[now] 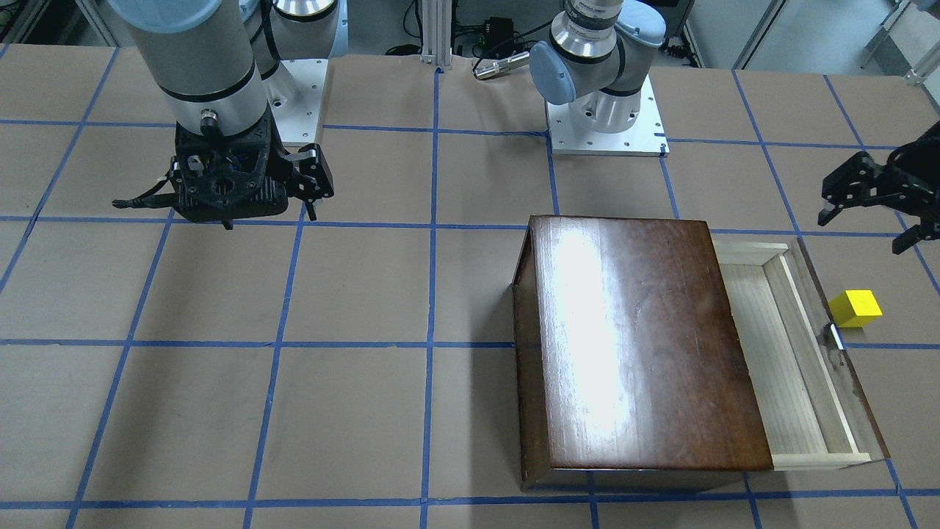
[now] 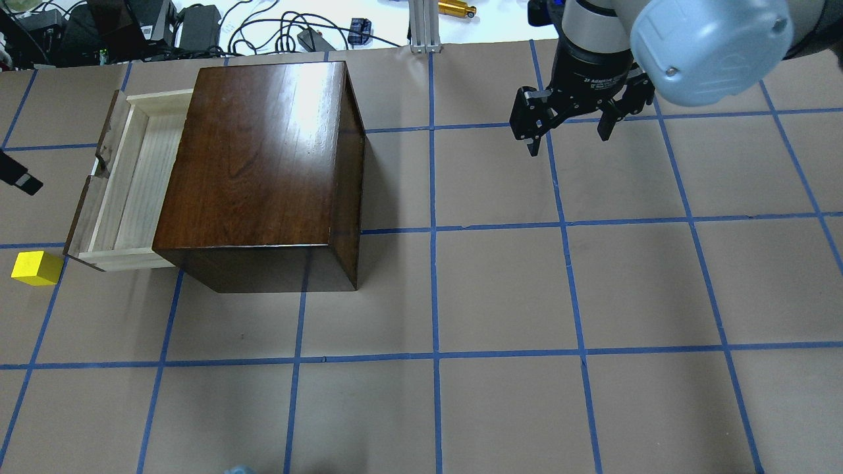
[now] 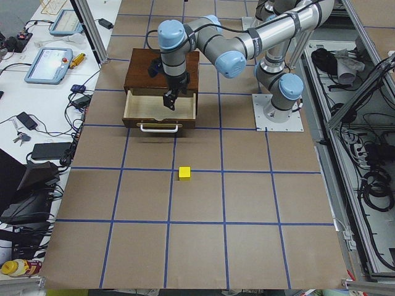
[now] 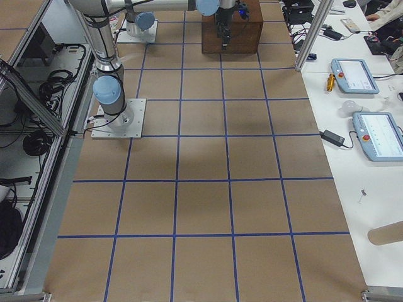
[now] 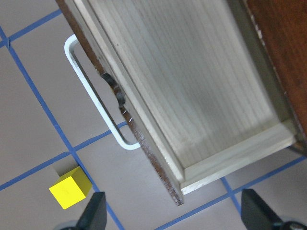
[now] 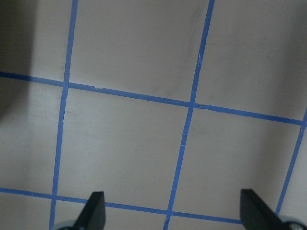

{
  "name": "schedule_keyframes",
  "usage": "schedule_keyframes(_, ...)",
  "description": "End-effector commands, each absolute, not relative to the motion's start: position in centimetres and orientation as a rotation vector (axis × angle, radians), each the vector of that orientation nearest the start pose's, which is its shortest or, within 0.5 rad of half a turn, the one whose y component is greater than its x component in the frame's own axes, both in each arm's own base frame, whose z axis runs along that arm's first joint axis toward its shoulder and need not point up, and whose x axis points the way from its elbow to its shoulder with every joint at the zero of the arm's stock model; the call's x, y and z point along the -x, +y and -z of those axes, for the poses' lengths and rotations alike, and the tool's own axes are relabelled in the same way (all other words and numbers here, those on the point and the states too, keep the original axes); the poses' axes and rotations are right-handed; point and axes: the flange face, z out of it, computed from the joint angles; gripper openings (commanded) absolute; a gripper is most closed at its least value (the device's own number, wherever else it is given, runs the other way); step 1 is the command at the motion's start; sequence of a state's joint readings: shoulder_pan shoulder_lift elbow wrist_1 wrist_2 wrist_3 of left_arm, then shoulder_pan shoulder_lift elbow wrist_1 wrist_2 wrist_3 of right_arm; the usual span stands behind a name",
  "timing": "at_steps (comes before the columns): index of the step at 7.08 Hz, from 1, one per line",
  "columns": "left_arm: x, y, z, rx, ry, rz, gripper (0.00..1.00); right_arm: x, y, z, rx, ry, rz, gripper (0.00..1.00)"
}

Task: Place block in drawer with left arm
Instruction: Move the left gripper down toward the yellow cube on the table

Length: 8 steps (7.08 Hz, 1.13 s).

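Note:
The yellow block (image 1: 855, 307) (image 2: 37, 268) (image 3: 184, 173) sits on the table just outside the drawer's dark front panel. In the left wrist view it lies at the lower left (image 5: 70, 191). The drawer (image 1: 815, 345) (image 2: 132, 191) (image 5: 192, 96) stands pulled out of the dark brown box (image 1: 639, 338) and is empty. My left gripper (image 1: 863, 231) (image 5: 173, 215) is open and empty, raised above the table near the drawer's front, apart from the block. One of its fingertips (image 2: 26, 183) shows at the overhead view's left edge. My right gripper (image 2: 568, 135) (image 6: 172, 213) is open and empty, far from the box.
The table is brown paper with a blue tape grid (image 2: 435, 289). The arms' base plates (image 1: 606, 125) stand at the robot's edge. Cables and power supplies (image 2: 197, 26) lie beyond the far edge behind the box.

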State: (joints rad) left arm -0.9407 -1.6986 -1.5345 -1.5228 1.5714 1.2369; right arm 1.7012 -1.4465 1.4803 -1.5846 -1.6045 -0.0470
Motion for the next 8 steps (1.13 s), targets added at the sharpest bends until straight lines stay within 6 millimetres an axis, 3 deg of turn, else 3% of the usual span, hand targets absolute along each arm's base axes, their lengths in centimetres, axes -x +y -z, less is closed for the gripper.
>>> schedule_keyframes(1,-28.3,-50.1,-40.8,-1.437,2.861,-0.042,1.00,-19.9,-52.1,-46.9,0.280,3.164,-0.029,1.00)
schedule_keyframes(4,-33.2,-51.2,-33.5,-1.950,2.470,-0.112,1.00,-19.9,-52.1,-46.9,0.280,3.164,-0.029,1.00)
schedule_keyframes(6,-34.1,-51.7,-29.2,-2.140,2.250,-0.144,1.00,-19.9,-52.1,-46.9,0.283,3.163,-0.029,1.00)
schedule_keyframes(8,-34.3,-51.2,-25.5,-2.166,2.242,-0.141,1.00,-19.9,-52.1,-46.9,0.280,3.164,-0.029,1.00)
